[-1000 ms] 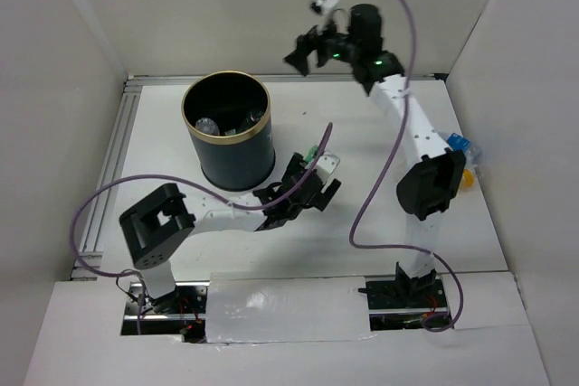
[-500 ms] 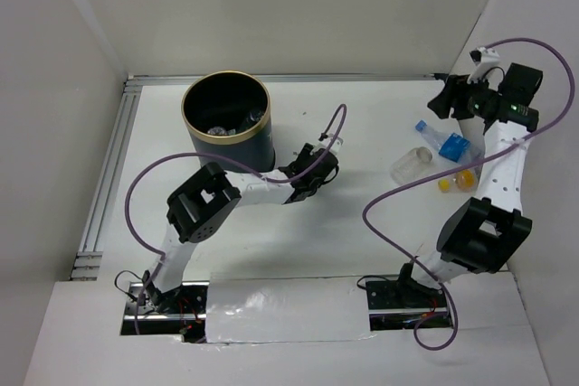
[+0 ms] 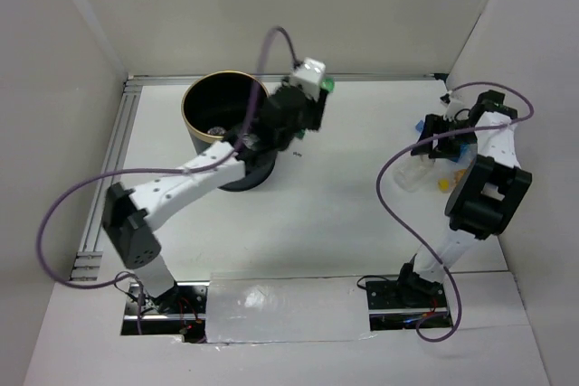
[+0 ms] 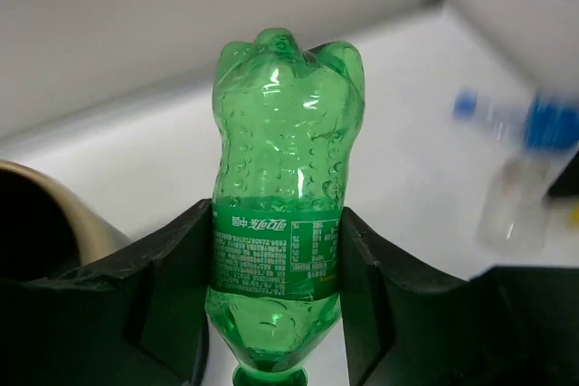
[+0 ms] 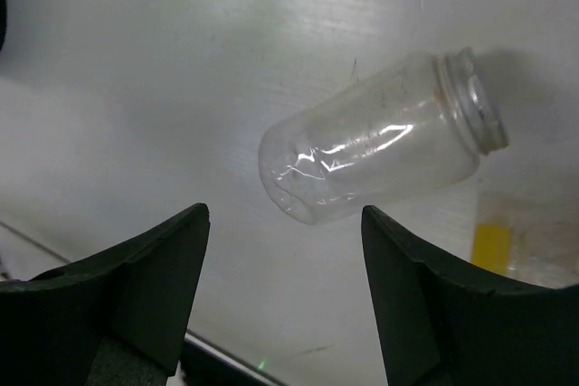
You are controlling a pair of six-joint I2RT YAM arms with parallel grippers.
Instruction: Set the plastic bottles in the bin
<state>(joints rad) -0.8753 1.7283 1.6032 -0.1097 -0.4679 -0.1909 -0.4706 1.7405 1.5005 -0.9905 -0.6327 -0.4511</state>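
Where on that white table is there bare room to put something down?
The table is bare in the middle, between the bin and the clear bottle, and on toward its near edge. Its right edge is crowded with bottles.

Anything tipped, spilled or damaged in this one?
One clear bottle lies on its side, apparently uncapped, just ahead of the open right gripper. No spill shows. The green bottle in the left gripper looks intact.
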